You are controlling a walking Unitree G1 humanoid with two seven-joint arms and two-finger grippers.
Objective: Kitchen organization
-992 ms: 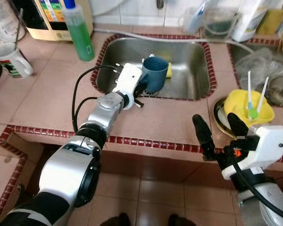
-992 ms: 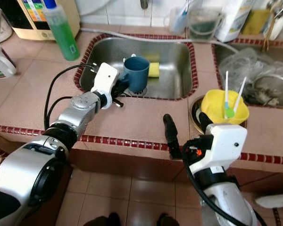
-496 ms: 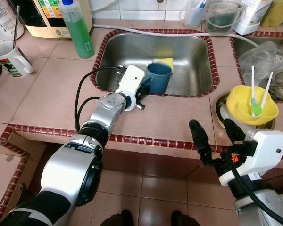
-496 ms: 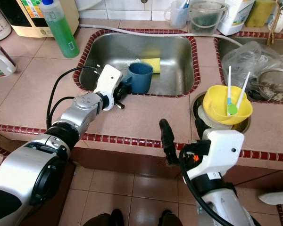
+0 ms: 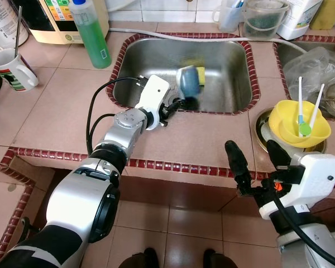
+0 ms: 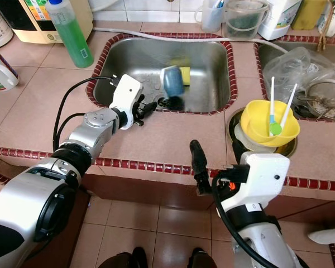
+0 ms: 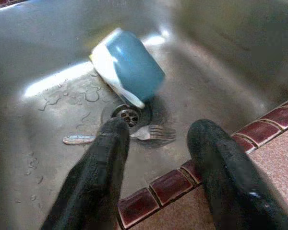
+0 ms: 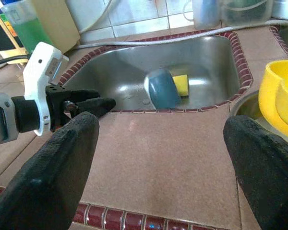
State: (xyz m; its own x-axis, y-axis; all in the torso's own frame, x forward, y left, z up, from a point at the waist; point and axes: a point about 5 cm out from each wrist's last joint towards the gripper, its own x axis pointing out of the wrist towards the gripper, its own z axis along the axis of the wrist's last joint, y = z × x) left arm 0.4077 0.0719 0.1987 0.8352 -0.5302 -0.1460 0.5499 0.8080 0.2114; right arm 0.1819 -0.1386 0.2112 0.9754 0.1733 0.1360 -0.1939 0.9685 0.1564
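From the head cameras I see my left gripper (image 5: 176,104) reaching over the near rim of the sink (image 5: 238,100), its fingers spread and holding nothing. The blue cup (image 5: 188,80) is inside the basin, tilted and motion-blurred, apart from those fingers, just in front of the yellow sponge (image 5: 200,74). My right gripper (image 5: 255,162) hangs low in front of the counter's near edge, fingers wide apart and empty, below the yellow bowl (image 5: 298,121) that sits at the counter's right side.

Through the left wrist camera, the two black fingers (image 7: 93,177) frame the tiled rim, and the cup lies tipped on its side over the drain (image 7: 128,114), with a fork (image 7: 120,137) resting beside the drain.

The right wrist camera shows the same cup leaning against the sponge in the basin, with the left gripper parked at the sink's near edge.

My worry: the cup looks to be tumbling loose, so it could roll onto the fork or knock against the steel wall and chip. If I reach in too soon, the fingers may push it further away.
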